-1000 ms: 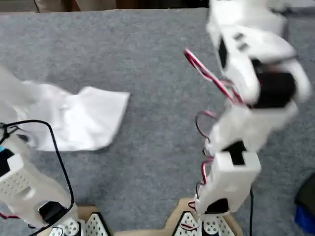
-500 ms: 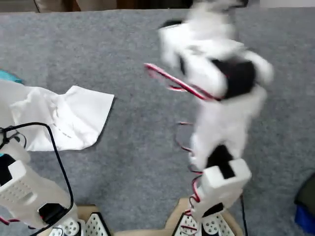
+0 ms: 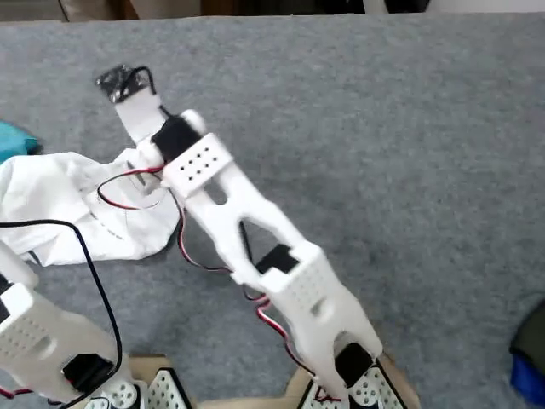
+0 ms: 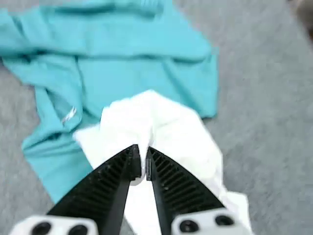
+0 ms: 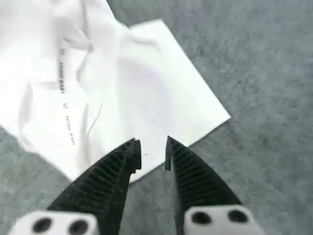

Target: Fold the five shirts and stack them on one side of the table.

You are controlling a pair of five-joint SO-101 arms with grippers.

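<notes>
A crumpled white shirt [image 3: 77, 213] lies at the table's left side, with a teal shirt [image 3: 13, 141] peeking in at the left edge. In the left wrist view my left gripper [image 4: 142, 165] is shut on a raised fold of the white shirt [image 4: 166, 132], which rests partly over the spread teal shirt [image 4: 112, 63]. My right arm [image 3: 221, 204] stretches across the table to the white shirt. Its gripper [image 5: 152, 152] hangs open above the shirt's back right corner, with nothing between the fingers.
Grey carpet-like cloth [image 3: 383, 128] covers the table, bare across the middle and right. A dark and blue object [image 3: 530, 349] sits at the right front edge. The left arm's base and black cable [image 3: 51, 332] occupy the front left corner.
My right arm has swung from the table's right side across to the left, over the white shirt. The white shirt has been dragged left, and the teal shirt's edge has come into sight.
</notes>
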